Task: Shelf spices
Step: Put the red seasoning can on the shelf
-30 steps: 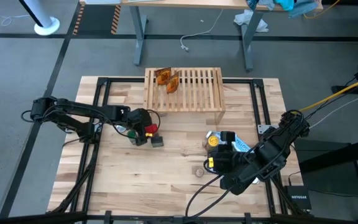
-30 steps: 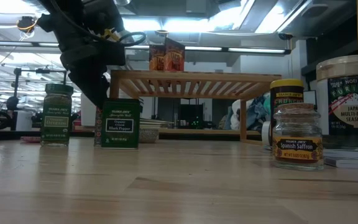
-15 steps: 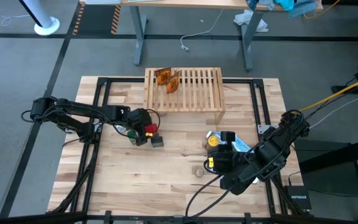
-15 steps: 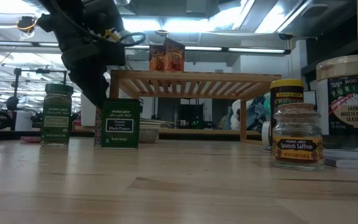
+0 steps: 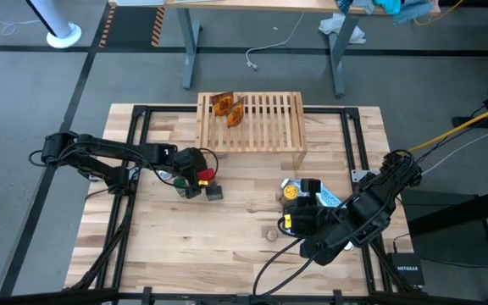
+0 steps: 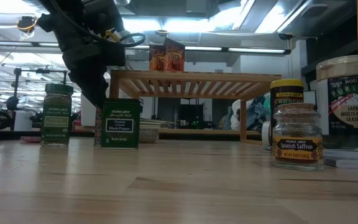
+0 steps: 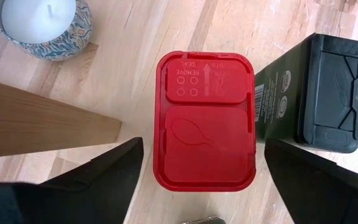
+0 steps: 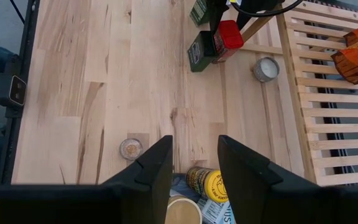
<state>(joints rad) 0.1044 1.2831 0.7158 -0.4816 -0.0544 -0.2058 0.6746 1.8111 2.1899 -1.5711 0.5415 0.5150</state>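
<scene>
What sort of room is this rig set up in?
Probably a lab or workshop, not a kitchen. The butcher-block table sits in a black metal frame on grey floor, cables trail by a desk behind it, and the low view shows strip lights and equipment beyond the shelf.

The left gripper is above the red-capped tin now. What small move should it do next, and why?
Probably close the left gripper on the red-capped tin. Its fingers stand open on either side of the cap without touching it, so the tin is already centred between them. The black pepper tin stands close beside it, so close gently.
</scene>
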